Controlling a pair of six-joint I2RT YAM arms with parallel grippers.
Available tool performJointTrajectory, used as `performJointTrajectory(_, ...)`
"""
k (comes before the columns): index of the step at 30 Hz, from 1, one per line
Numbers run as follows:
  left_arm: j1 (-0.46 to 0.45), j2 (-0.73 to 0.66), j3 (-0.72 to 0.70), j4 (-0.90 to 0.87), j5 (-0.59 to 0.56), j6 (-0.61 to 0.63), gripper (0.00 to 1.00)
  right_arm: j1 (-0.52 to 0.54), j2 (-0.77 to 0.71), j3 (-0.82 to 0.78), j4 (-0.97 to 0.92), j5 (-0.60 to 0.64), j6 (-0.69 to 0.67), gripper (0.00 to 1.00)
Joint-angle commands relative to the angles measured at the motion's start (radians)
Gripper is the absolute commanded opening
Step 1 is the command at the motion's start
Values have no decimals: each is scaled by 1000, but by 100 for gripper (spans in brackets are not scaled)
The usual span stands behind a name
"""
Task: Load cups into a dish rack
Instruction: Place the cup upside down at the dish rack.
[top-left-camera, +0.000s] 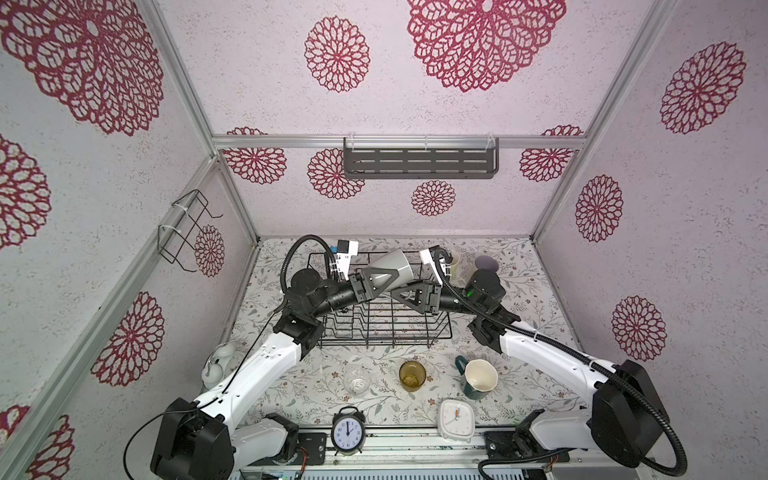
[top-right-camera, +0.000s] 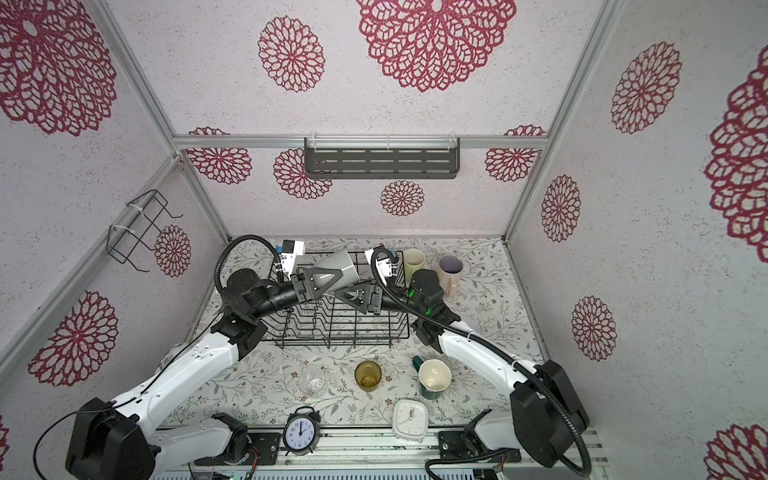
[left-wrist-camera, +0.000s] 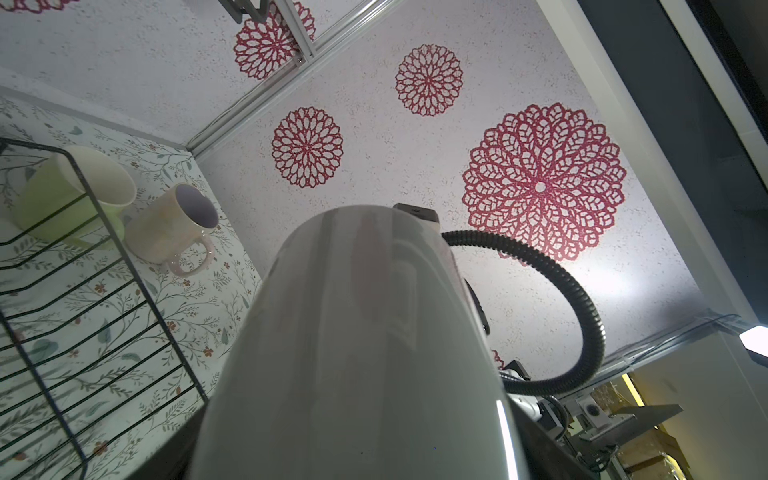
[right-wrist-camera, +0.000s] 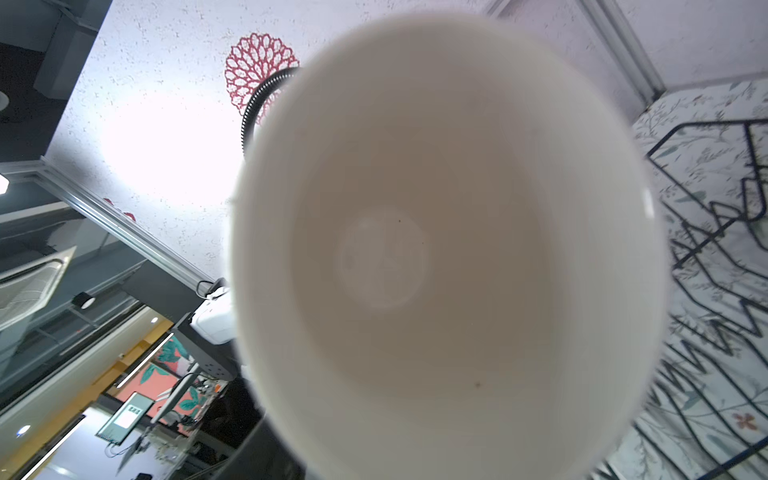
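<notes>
Left gripper: the left gripper (top-left-camera: 386, 274) was clamped on a grey tapered ceramic mug (top-left-camera: 395, 259), with one black triangular finger lying across the mug's outer wall in both top views.
Right gripper: the right gripper (top-left-camera: 399, 294) sat just beside the mug, lower and on its right. Its jaws were spread; whether they touched the mug could not be told.
Grey mug: it was lifted and tilted above the far half of the rack. Its glossy wall (left-wrist-camera: 353, 332) filled the left wrist view, and the right wrist view looked straight into its pale inside (right-wrist-camera: 449, 249).
Dish rack: the large black wire dish rack (top-left-camera: 386, 328) stood on the floral-patterned table (top-left-camera: 291, 386) between the two arms, with zigzag dividers along its left part. No cup lay inside it.
Behind the rack: a yellow-green ceramic mug (top-left-camera: 455, 259) stood upright on the table just outside the far right corner. A pink ceramic mug (top-left-camera: 484, 264) stood beside it, apart from it.
In front of the rack: a clear drinking glass (top-left-camera: 356, 380), an amber glass tumbler (top-left-camera: 412, 375) and a dark teal mug with a cream inside (top-left-camera: 478, 378) stood in a row, apart from one another.
Front edge: a black round alarm clock (top-left-camera: 348, 430) and a white square alarm clock (top-left-camera: 456, 419) stood there.
</notes>
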Motion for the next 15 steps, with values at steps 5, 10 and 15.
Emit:
performJointTrajectory(5,20,-41,32,-184,-161,140,70,-21,-105,-20,-131,177,-135,67)
performJointTrajectory(10,21,-25,78,-380,-260,229,70,-24,-182,-49,-298,381,-278,68)
performJointTrajectory(15,16,39,183,-660,-378,357,66,-28,-242,-72,-472,665,-352,75)
